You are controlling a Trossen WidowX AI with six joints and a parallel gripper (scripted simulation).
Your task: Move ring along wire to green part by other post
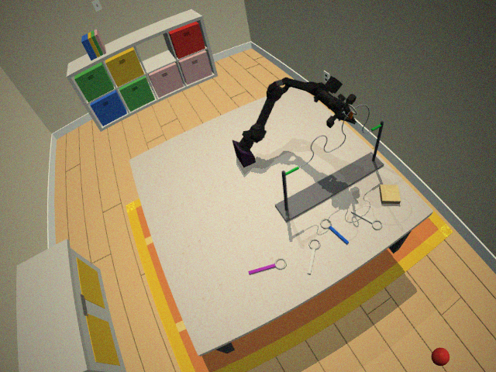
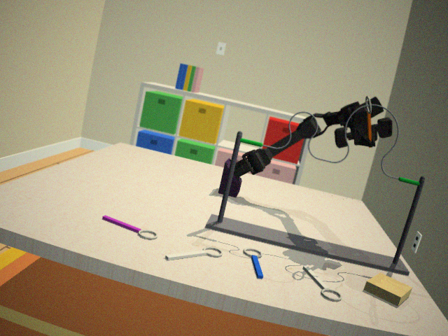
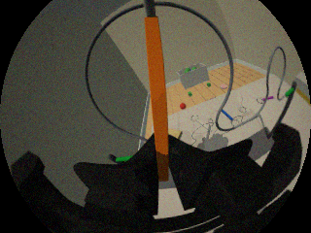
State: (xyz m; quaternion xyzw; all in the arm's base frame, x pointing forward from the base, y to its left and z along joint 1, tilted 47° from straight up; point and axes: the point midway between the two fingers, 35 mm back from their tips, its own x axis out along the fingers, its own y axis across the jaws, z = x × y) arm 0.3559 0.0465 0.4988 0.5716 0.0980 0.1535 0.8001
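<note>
The orange handle [image 1: 350,115] [image 2: 369,126] [image 3: 156,73] is held upright in my closed gripper [image 1: 352,118] [image 2: 369,138] [image 3: 162,167]. Its ring [image 2: 366,103] is at the top of the handle, around the high arch of the grey wire [image 1: 344,138] [image 2: 397,135] [image 3: 232,63], between the two green parts. I cannot tell whether ring and wire touch. One green part [image 1: 292,170] [image 2: 251,142] [image 3: 290,91] joins the left post [image 1: 285,196] [image 2: 229,177]; the other green part [image 1: 376,127] [image 2: 409,180] [image 3: 123,158] joins the right post [image 1: 377,142] [image 2: 409,220].
The posts stand on a dark base [image 1: 300,201] [image 2: 260,231]. In front lie a purple-handled ring [image 1: 262,269] [image 2: 121,223], a white one [image 1: 311,260] [image 2: 186,254], a blue one [image 1: 338,235] [image 2: 257,267], a grey one [image 1: 362,218] [image 2: 313,277] and a yellow block [image 1: 390,194] [image 2: 388,287].
</note>
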